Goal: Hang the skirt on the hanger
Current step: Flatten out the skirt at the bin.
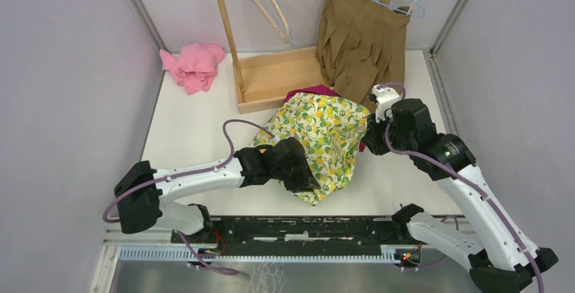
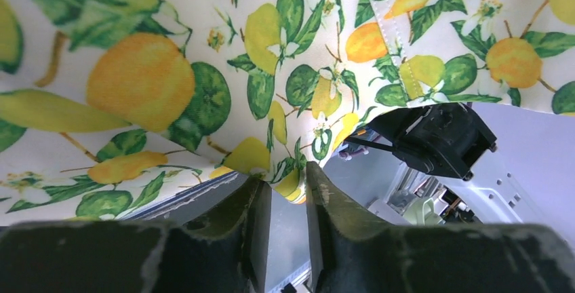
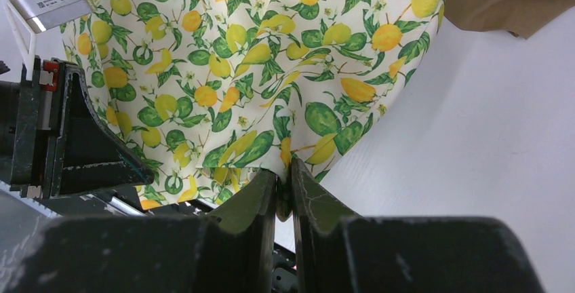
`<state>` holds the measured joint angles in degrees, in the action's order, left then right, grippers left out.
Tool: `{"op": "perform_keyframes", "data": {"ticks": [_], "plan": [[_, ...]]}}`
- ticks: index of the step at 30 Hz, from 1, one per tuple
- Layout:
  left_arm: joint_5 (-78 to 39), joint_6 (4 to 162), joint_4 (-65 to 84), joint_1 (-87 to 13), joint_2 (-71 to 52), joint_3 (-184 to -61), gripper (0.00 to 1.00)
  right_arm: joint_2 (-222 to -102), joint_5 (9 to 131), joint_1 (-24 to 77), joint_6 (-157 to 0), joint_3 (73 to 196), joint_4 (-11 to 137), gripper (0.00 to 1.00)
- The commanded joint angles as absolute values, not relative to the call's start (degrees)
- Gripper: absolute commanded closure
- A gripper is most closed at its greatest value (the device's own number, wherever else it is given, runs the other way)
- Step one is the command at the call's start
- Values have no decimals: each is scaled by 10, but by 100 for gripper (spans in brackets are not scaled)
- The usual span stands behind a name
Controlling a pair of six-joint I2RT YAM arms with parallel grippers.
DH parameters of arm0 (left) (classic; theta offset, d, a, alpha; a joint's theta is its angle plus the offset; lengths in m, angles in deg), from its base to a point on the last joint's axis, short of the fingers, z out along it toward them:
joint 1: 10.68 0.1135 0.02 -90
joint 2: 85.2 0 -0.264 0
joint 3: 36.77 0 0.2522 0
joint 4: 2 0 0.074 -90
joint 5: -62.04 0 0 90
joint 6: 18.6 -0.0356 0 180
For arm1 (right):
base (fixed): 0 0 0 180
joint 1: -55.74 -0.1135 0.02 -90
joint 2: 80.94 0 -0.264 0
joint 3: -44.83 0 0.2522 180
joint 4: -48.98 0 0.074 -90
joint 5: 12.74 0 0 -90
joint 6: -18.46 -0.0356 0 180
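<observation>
Right end effector [image 3: 283, 174] first: its jaws are pressed together on a pinch of the lemon-print yellow and green cotton skirt [image 3: 258, 55]. That side is gripped. The left end effector [image 2: 288, 179] has its jaws a narrow gap apart, with the skirt's hem dipping in between the tips. There is no firm pinch to be seen there yet.

Moving outward, the skirt sits mid-worktop, tented up between the two arms. Its far edge overlaps a magenta cloth [image 1: 315, 91], and the white worktop [image 1: 190, 137] shows around it.

It looks light, thin and floppy, so it will sag and fold wherever it isn't held. Best to take it at a stitched edge on each side, which is roughly where the arms are now.

As for direction, it is spread roughly left to right between the end effectors, with one corner trailing toward the near edge. Which edge is the waistband, I can't tell. The pale empty hanger [image 1: 279, 27] hangs on the wooden rack [image 1: 227, 35], well beyond the skirt at the back.
</observation>
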<state>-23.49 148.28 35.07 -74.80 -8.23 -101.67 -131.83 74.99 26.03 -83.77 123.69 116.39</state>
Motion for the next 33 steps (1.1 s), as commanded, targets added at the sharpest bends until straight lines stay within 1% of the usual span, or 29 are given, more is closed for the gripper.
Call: {"op": "perform_keyframes", "data": {"ticks": [1,7,13,17,21,24,27,33], "plan": [[-250,1474,317,-751,-101,-1023,72,-1307,744,261,-843,1241,1141,82],[-260,1453,316,-751,-112,-1038,96,-1306,742,261,-843,1249,1148,82],[-265,1423,354,-750,-125,-1073,97,-1303,747,262,-842,1254,1158,81],[-287,1402,401,-747,-157,-1122,97,-1303,751,262,-842,1255,1170,71],[-314,1359,470,-726,-174,-1220,97,-1298,759,261,-847,1243,1177,57],[-316,1315,510,-687,-170,-1298,97,-1292,763,261,-852,1233,1181,47],[-292,1282,517,-643,-153,-1367,97,-1286,771,261,-854,1237,1191,42],[-239,1233,521,-598,-66,-1543,97,-1276,762,262,-849,1268,1212,40]]}}
